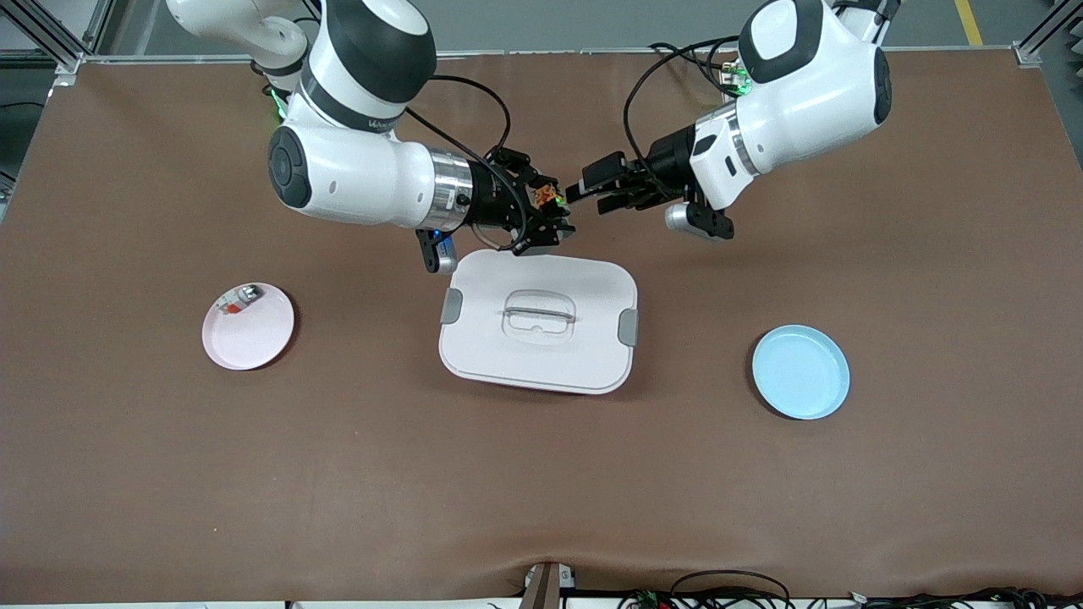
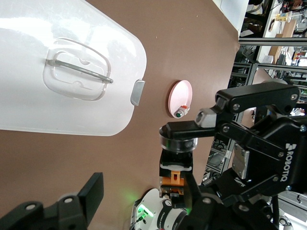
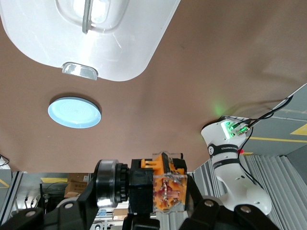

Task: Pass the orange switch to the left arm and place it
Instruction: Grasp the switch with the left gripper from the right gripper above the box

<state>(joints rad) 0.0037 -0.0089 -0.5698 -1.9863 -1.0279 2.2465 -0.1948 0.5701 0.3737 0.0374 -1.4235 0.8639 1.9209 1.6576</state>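
Two grippers meet in the air just past the large white plastic box (image 1: 538, 321), toward the bases. My right gripper (image 1: 554, 222) clamps the small black-and-orange switch (image 1: 546, 196); my left gripper (image 1: 592, 188) stands wide beside it, empty. Pink plate (image 1: 254, 338) and light-blue plate (image 1: 800, 372) flank the box.

Bright even light, soft shadows

Small piece (image 1: 241, 298) on pink plate (image 1: 254, 338) (silvery-red?) too small to identify.
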